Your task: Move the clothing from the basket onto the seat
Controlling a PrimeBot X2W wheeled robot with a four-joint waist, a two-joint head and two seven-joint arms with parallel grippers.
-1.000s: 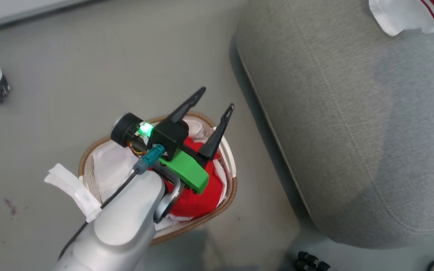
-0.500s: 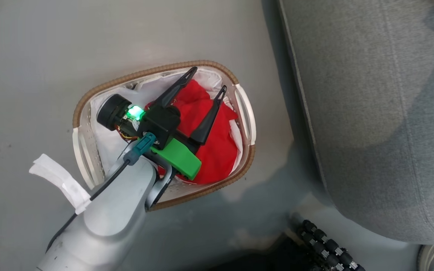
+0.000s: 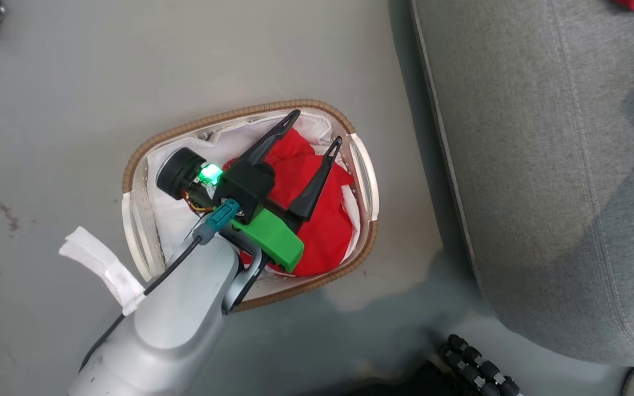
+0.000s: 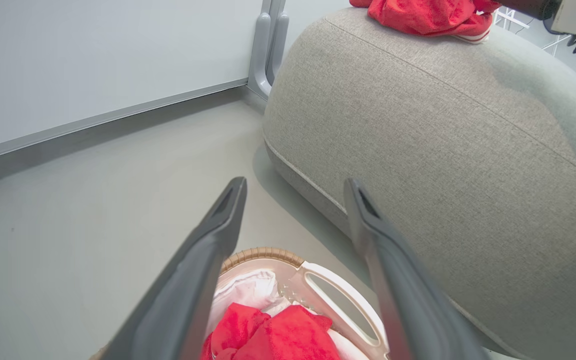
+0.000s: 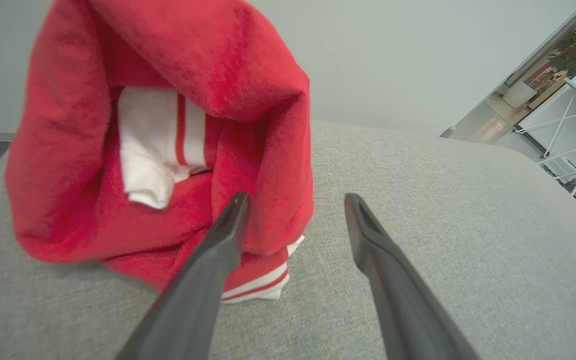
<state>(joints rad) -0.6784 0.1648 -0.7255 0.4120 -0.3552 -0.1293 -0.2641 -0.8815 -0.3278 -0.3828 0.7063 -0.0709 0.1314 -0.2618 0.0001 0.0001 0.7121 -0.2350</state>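
The left gripper hangs over the laundry basket at the centre of the head view, its two dark fingers spread wide with nothing between them. Beneath it a red garment lies crumpled on the white cloth liner, towards the basket's right end. The basket stands on the floor, near the grey sofa that fills the right of the frame. In the right wrist view the right gripper is also open and empty (whether its left finger touches cloth I cannot tell) above the sofa cushion, just beside a second red garment with white-and-red ribbed trim heaped at upper left.
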